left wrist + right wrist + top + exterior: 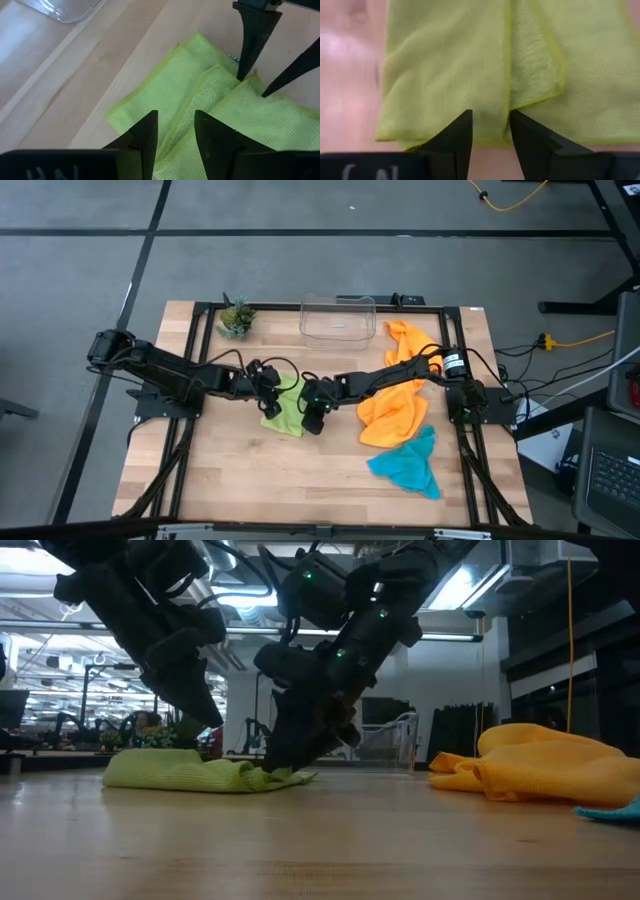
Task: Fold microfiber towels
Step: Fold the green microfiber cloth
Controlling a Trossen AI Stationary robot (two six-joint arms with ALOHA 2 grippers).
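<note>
The lime green towel (284, 412) lies part-folded on the table's middle, with a flap doubled over along its length (210, 90). My left gripper (270, 383) is open and hovers just above the towel's far left part, which shows between its fingers (175, 135). My right gripper (314, 412) is open and points down at the towel's right edge (490, 120), one finger on either side of the flap's edge. An orange towel lies crumpled at the right. The teal towel (408, 464) lies near the right front. My right gripper comes from above, slanting from the table's right. Its fingertips (241, 75) reach down to the towel's right edge (254, 76), where a small peak of cloth stands between them. The fingers are spread, and I cannot tell whether they press the cloth. The towel lies on the table.
A clear plastic bin (338, 318) stands at the far middle and a small potted plant (236, 316) at the far left. Bare wood lies along the near edge and at the front left (230, 480). The right arm reaches across above the orange pile.
</note>
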